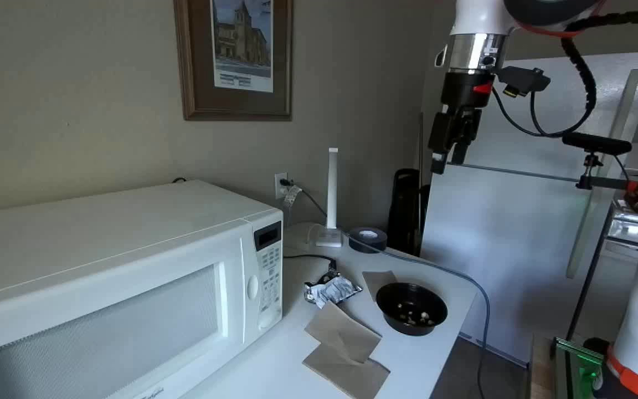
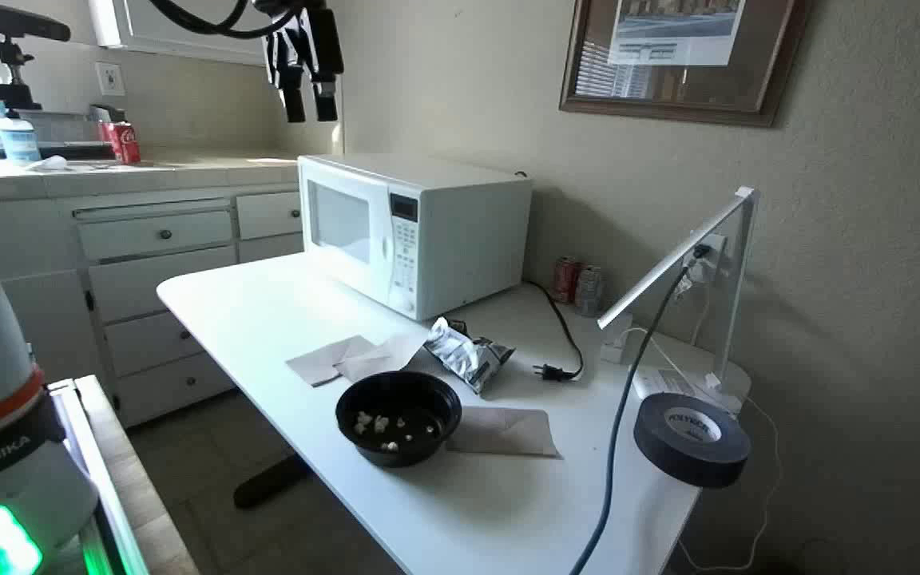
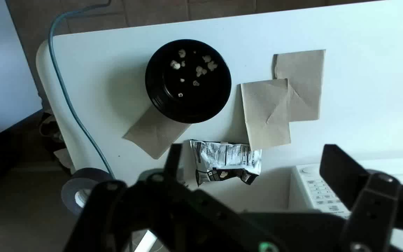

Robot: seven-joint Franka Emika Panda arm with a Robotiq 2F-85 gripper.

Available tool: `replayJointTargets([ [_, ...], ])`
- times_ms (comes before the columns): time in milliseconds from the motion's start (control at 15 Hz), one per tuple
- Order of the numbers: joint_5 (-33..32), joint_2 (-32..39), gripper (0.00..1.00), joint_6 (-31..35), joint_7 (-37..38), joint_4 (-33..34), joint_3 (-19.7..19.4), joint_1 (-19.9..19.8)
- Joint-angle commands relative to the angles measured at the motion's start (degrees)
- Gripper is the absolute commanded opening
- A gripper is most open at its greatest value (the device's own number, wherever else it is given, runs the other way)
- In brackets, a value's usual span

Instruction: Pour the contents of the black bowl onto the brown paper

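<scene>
1. The gripper [image 1: 449,158] hung upper right in an exterior view, fingers [image 1: 440,145] apart.
2. Upper centre in the wrist view, the black bowl [image 3: 201,99] held popcorn [image 3: 175,65].
3. Brown paper [image 3: 264,112] lay to its right.

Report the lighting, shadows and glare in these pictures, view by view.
Wrist view: soft shadow left of the bowl, jaws nearly black, table paler toward the right. In an exterior view: white glare above the counter at far left, green light flaring near white at its centre, a shadow on the wall right of the microwave. In an exterior view: packet glinting.
</scene>
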Motion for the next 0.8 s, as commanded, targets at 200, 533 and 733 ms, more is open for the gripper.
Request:
replayJointTargets([
  [200,-0.3,0.1,1.0,-0.1,0.3,0.1,-0.3,0.5],
  [533,-0.3,0.1,1.0,-0.1,0.3,0.1,-0.3,0.5],
  [733,-2.7,4.5,1.0,3.7,1.8,-1.5,-0.5,-1.6],
])
